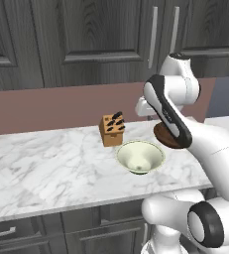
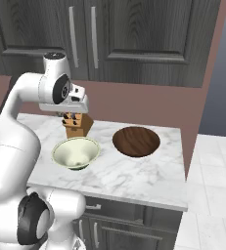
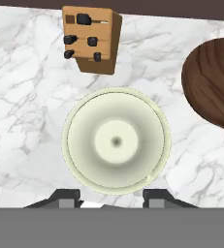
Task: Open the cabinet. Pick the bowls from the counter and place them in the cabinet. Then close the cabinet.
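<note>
My arm (image 1: 173, 116) rises from the base, elbow bent high, forearm reaching forward; wrist turned so my hand (image 2: 68, 102) points straight down. My gripper (image 3: 111, 196) hangs in the air, holding nothing, jaws parted; both dark fingertips (image 3: 67, 194) show at the bottom of the hand view.

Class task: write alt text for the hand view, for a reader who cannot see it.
Looking straight down, a cream bowl sits on a white marble counter. A tan knife block is above it and a dark wooden bowl at the right edge, with the hand at the bottom.
</note>
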Robot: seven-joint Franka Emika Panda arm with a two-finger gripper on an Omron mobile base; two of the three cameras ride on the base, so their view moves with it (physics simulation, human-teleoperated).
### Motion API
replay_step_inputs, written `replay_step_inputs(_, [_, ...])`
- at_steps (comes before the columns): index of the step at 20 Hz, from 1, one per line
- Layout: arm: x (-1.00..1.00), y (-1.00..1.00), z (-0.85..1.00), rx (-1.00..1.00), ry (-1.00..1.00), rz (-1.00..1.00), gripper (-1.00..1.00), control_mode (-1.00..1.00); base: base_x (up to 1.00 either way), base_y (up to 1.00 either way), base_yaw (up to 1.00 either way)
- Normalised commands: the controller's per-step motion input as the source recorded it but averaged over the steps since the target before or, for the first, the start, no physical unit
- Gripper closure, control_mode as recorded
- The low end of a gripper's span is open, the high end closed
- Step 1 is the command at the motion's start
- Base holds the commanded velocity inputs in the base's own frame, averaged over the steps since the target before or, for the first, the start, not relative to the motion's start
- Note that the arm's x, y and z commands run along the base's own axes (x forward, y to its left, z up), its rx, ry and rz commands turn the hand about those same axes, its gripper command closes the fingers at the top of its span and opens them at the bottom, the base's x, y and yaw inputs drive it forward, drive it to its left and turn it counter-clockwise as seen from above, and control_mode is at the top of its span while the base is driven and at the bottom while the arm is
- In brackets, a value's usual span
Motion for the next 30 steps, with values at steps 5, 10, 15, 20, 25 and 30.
replay_step_inputs(5, [-0.18,-0.06,0.0,0.0,-0.02,0.0,-1.0,-1.0,0.0,0.0,0.0])
replay_step_inputs(10, [-0.35,-0.23,0.06,0.0,-0.16,0.0,-1.0,-1.0,0.0,0.0,0.0])
replay_step_inputs(15, [-0.4,-0.41,0.14,0.0,-0.24,0.0,-1.0,-1.0,0.0,0.0,0.0])
replay_step_inputs(20, [-0.32,-0.42,0.25,0.0,-0.32,0.0,-1.0,-1.0,0.0,0.0,0.0])
replay_step_inputs(25, [-0.17,-0.11,0.42,0.0,-0.37,0.0,-1.0,-1.0,0.0,0.0,0.0])
replay_step_inputs(30, [-0.03,-0.01,0.53,0.0,-0.33,0.0,-1.0,-1.0,0.0,0.0,0.0])
